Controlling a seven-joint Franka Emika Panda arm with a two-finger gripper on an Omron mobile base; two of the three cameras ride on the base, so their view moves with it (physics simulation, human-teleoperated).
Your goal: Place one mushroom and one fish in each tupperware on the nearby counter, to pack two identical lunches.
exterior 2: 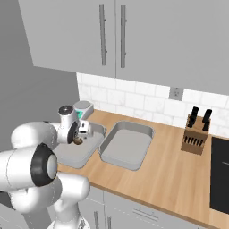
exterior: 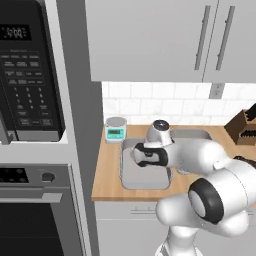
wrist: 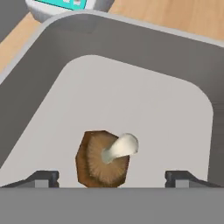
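Left base view: you see two tupperwares side by side on the counter [exterior: 107, 175], the left tupperware [exterior: 142, 177] under the arm; right base view: gripper [exterior 2: 80, 134] over it, right tupperware [exterior 2: 125, 145] alongside; hand view: fingers [wrist: 41, 178] wide apart, mushroom [wrist: 104, 158] between them on the tray floor, unheld.

A domestic kitchen is shown. A light-brown wooden counter [exterior 2: 170, 170] is set over white cabinet fronts, with grey wall cupboards [exterior 2: 134, 36] fitted with bar handles above. A white tiled backsplash [exterior 2: 134, 103] with a wall socket [exterior 2: 175, 93] is seen behind. A black microwave [exterior: 27, 70] is mounted over a built-in oven [exterior: 35, 210]. A knife block [exterior 2: 195, 134] and a small kitchen scale [exterior: 115, 128] are placed on the counter.
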